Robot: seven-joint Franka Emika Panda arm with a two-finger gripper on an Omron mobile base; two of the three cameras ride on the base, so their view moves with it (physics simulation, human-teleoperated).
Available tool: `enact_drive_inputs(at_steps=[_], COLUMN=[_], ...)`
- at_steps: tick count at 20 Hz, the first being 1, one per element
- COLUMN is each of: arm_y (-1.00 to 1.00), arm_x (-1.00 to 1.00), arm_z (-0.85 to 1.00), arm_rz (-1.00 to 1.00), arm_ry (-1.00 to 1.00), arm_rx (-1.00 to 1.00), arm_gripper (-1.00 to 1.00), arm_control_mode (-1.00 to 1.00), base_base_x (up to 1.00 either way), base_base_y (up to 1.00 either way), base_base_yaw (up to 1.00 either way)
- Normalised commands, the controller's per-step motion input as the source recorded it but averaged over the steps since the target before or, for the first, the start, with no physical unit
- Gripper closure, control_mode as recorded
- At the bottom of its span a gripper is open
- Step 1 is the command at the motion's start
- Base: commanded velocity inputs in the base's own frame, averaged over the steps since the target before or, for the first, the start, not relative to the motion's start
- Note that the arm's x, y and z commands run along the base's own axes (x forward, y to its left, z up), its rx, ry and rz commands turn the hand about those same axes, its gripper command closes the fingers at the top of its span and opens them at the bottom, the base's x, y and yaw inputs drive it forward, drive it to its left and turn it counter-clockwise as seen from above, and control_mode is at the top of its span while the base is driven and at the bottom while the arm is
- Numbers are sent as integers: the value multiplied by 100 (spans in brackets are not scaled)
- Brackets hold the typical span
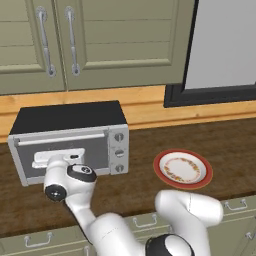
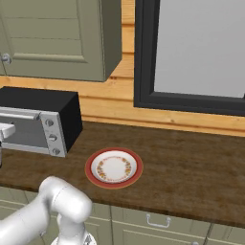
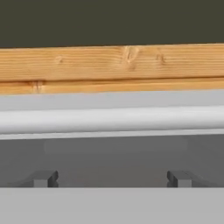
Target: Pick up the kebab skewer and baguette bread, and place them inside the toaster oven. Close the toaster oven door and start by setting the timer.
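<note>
Dark wood counter (image 1: 150,185) runs across both base views, w/ the oven (image 1: 70,140) sitting toward its left end, back against the light wood wall strip (image 1: 150,102). Oven door (image 1: 62,152) looks shut & upright, its handle (image 1: 62,138) a silver bar along the top edge; three knobs (image 1: 119,152) stacked in a column at the oven's right side. From the right cam I see the oven (image 2: 40,122) side-on, black top, knobs (image 2: 51,138) facing front.

My gripper (image 3: 111,178) is right up against the door front, just under the handle (image 3: 111,119). In the hand cam the two fingers (image 3: 43,178) stand wide apart, nothing between them; the bar crosses the whole frame above them, grey door glass (image 3: 111,157) behind. From the left cam the hand (image 1: 60,159) sits at the door's lower left part, wrist (image 1: 70,180) just in front of it. Can't tell if the tips touch the glass.

Plate (image 1: 182,169), red rim w/ a white centre & patterned ring, sits on the counter right of the oven, apart from it, nearer the front edge; nothing on it (image 2: 114,168). Skewer & baguette: can't spot either anywhere. Green-grey cabinets (image 1: 90,40) hang above the oven; black-framed window (image 2: 191,52) to the right.
</note>
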Motion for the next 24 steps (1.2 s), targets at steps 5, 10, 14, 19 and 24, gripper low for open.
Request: enact_drive_inputs(at_steps=[5, 10, 14, 19, 24], arm_y=[-36, -52, -57, -68, -90], arm_x=[-35, -27, -28, -32, -28], arm_z=[16, 25, 21, 10, 9], arm_rz=[-1, -2, -1, 0, 0], arm_ry=[0, 0, 0, 0, 0], arm_rx=[0, 0, 0, 0, 0], arm_gripper=[-100, -100, -100, -100, -100], arm_control_mode=[-100, -100, -100, -100, -100], base_base_x=[0, 0, 0, 0, 0], base_base_y=[0, 0, 0, 0, 0], base_base_yaw=[0, 0, 0, 0, 0])
